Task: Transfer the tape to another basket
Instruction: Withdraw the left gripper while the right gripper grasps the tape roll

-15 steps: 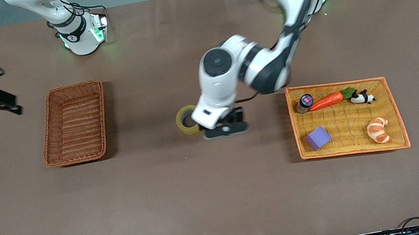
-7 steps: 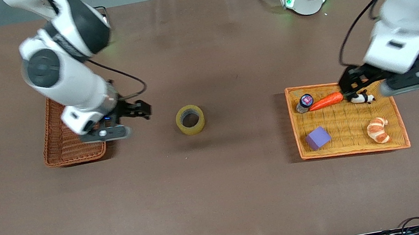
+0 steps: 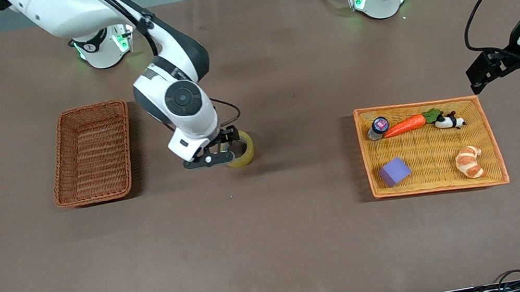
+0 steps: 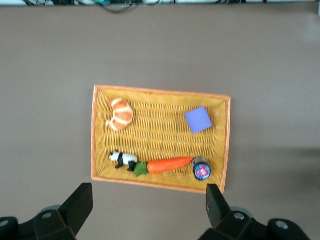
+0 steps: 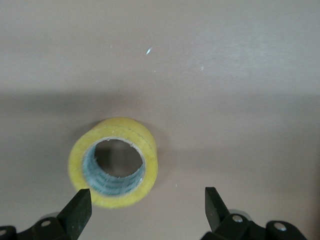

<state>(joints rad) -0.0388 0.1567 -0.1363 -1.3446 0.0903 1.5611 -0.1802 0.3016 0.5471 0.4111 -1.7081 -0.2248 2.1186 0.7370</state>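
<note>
The tape [image 3: 243,152], a yellowish roll with a grey inner hole, lies on the brown table between the basket [image 3: 93,158] and the yellow tray [image 3: 429,146]. My right gripper [image 3: 218,150] is open and low over the tape's edge on the basket's side. In the right wrist view the tape [image 5: 114,162] lies ahead of the open right gripper [image 5: 147,210], closer to one fingertip [image 5: 80,209]; nothing touches it. My left gripper [image 3: 490,68] hangs open and empty in the air beside the tray's corner. The left wrist view shows it open [image 4: 148,202] facing the yellow tray.
The orange-rimmed tray [image 4: 160,177] holds a carrot [image 3: 407,124], a toy panda [image 3: 448,121], a croissant [image 3: 469,161], a purple block [image 3: 394,171] and a small capped jar [image 3: 378,127]. The reddish-brown basket holds nothing.
The left gripper left the tape on the table and pulled back past the tray. The right arm swung from over the basket to the tape.
</note>
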